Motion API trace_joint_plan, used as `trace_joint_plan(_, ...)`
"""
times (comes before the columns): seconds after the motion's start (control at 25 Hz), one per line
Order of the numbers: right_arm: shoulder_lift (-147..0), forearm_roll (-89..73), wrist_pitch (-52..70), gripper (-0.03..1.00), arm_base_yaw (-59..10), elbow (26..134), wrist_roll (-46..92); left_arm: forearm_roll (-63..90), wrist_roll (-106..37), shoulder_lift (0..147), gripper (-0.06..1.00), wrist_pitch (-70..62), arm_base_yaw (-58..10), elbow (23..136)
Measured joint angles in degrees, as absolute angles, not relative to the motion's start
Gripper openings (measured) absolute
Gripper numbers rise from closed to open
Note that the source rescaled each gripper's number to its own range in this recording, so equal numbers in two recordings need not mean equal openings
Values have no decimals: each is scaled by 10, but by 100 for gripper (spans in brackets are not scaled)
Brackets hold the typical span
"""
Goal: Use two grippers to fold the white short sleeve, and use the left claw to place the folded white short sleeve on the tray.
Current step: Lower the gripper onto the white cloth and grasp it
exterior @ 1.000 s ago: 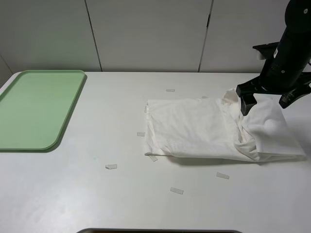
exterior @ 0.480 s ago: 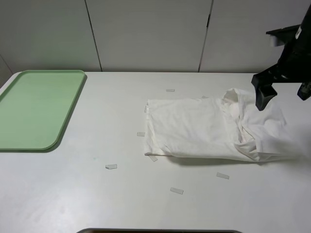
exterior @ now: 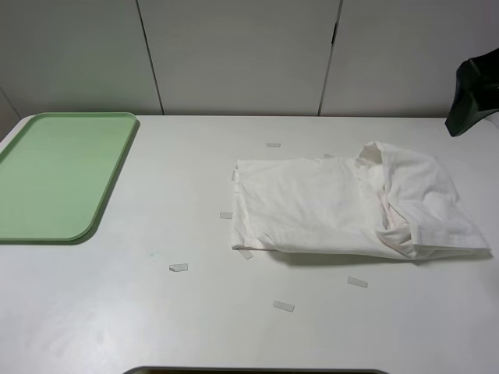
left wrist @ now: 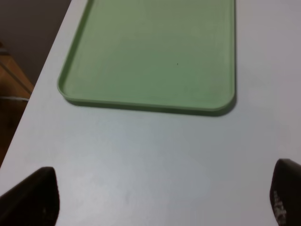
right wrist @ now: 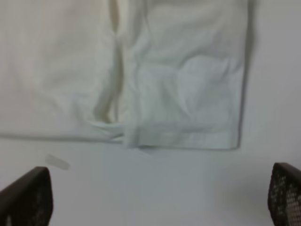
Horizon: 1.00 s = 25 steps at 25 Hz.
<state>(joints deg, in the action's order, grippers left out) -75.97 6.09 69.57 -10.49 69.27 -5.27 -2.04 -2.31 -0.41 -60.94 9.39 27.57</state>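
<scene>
The white short sleeve (exterior: 327, 206) lies loosely folded beneath the right claw (right wrist: 155, 195), one end rumpled; the tray (left wrist: 150, 52) sits just ahead of the left claw (left wrist: 157, 197). Both claws gape wide, holding nothing. Pinching only the top layer would likely undo the fold; a tape scrap (right wrist: 57, 162) could snag.

Tray (exterior: 58, 175): pale green, rect., rounded corners, low rim, lying flat. White short sleeve (exterior: 312, 206): loosely folded, flat, well apart from tray (end farthest from it rumpled, bunched).
</scene>
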Motion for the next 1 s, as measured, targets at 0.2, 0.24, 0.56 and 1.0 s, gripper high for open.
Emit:
trace_joint_plan(0.2,-693,38,696,100,-105,677,-53,-20,-23,-4,88,-609,94,276)
trace_joint_plan(0.24,-674,37,696,100,-105,666,-53,-20,-23,-4,88,-609,94,276)
trace_joint_plan(0.56,-498,36,699,100,-105,535,-53,-20,-23,-4,88,-609,94,276)
trace_joint_plan(1.0,-300,34,700,100,-98,420,-53,-20,-23,-4,88,-609,94,276)
